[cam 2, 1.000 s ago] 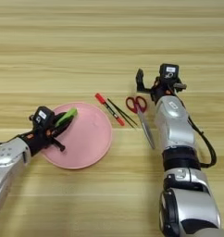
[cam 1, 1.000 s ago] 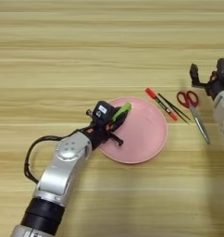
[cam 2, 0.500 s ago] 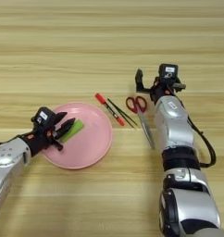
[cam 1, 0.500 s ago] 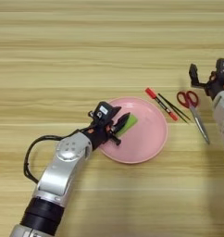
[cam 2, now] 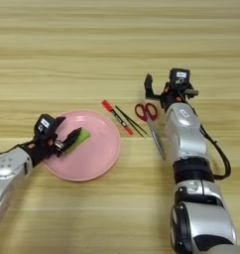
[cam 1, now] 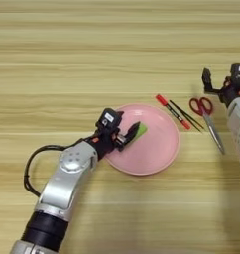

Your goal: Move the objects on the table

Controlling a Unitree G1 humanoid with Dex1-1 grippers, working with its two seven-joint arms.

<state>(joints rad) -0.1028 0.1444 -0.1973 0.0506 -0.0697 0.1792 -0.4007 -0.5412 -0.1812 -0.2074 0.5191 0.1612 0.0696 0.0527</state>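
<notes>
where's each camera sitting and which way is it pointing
Left eye view: on the robot's head, looking down on the table; shows the whole left arm with the left gripper at the green block over the pink plate, and a sliver of the right arm.
Right eye view: same head, same downward look; shows the whole right arm, right gripper by the scissors.
Shared: plate, block, red marker, scissors.

A light-brown wooden counter [cam 1: 92,59] fills the whole view, its plank grain running side to side under even, seemingly overhead light; no walls or floor show.
</notes>
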